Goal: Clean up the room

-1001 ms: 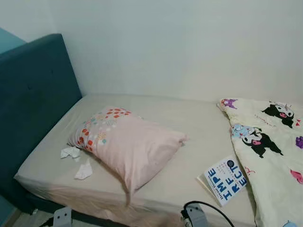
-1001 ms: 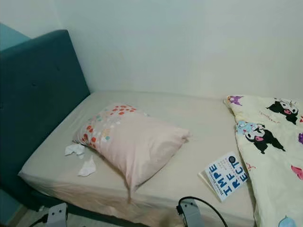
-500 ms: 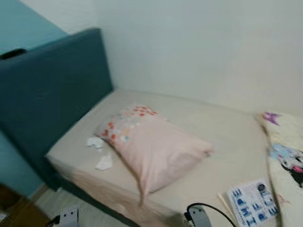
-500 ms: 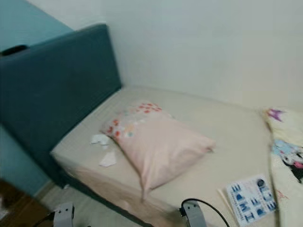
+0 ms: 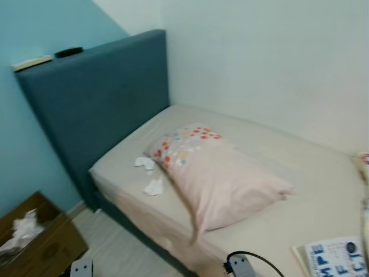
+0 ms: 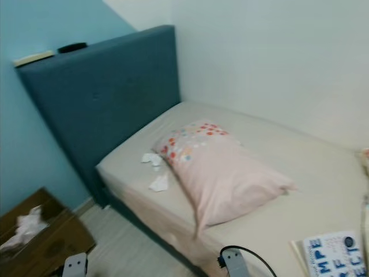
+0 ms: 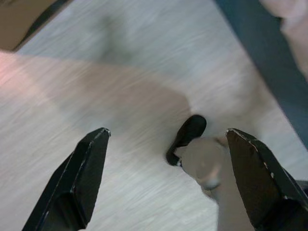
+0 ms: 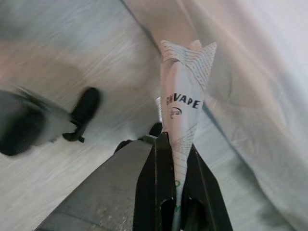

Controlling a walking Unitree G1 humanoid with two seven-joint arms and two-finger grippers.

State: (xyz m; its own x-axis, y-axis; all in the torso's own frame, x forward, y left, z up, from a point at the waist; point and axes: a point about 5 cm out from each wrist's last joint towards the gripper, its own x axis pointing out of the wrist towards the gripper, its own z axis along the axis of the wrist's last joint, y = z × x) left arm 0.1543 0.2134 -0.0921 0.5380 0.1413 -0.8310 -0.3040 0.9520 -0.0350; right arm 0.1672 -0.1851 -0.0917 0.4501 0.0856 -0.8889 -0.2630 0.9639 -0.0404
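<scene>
The right claw (image 8: 174,144) is pinched shut on a folded paper wrapper (image 8: 185,98), held low over the pale wood floor (image 8: 57,43) just beside the bed's hanging sheet (image 8: 260,96). Black print on the wrapper reads "VAPE", perhaps with a letter or two before it; the smaller marks below are too small to tell.

In the left wrist view, the left claw (image 7: 168,168) hangs spread wide with nothing in it, over the same floor, near the bed's dark base.

From the head views, the bed (image 5: 323,190) carries a pink pillow (image 5: 225,179), with two crumpled tissues (image 5: 149,173) just beside the pillow, on its headboard side. A book (image 6: 334,257) lies well apart from the pillow toward the bed's foot; its blue letters are cut off, something like "MPE" and "ECT". A brown cardboard box (image 6: 43,239) holding white paper stands on the floor near the headboard (image 5: 98,109).

I judge the wrapper is bound for that box: keep the grip firm, bring the claw above the opening before letting go, then return for the tissues.
</scene>
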